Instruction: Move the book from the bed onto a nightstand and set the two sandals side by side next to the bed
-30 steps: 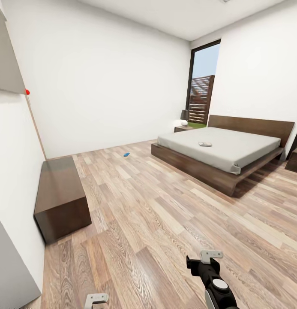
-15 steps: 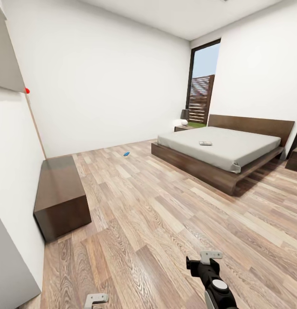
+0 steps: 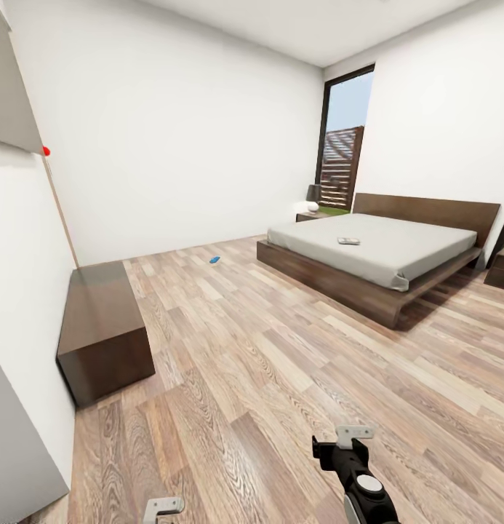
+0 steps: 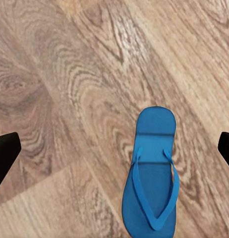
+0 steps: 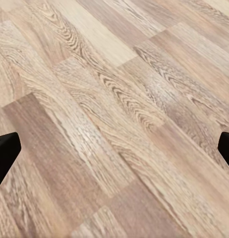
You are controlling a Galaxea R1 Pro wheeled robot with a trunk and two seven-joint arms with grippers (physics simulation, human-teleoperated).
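The bed (image 3: 397, 251) stands at the far right with the book (image 3: 348, 241) lying on its grey mattress. One blue sandal (image 3: 215, 260) lies on the floor far ahead, left of the bed. Another blue sandal (image 4: 151, 173) lies on the planks straight under my left gripper (image 4: 114, 153), which is open and well above it. My right gripper (image 5: 114, 151) is open over bare floor. Both grippers, left (image 3: 163, 507) and right (image 3: 346, 445), sit low in the head view. One nightstand (image 3: 310, 217) is beyond the bed, another nightstand (image 3: 502, 269) at the right edge.
A low dark-brown cabinet (image 3: 102, 331) stands against the white wall on the left. A tall window (image 3: 342, 145) is in the far corner. A small lamp (image 3: 312, 195) stands on the far nightstand. Wood-plank floor (image 3: 281, 364) stretches between me and the bed.
The whole head view has shifted slightly, so the camera has moved a little. The book, the far sandal and both grippers keep their places.
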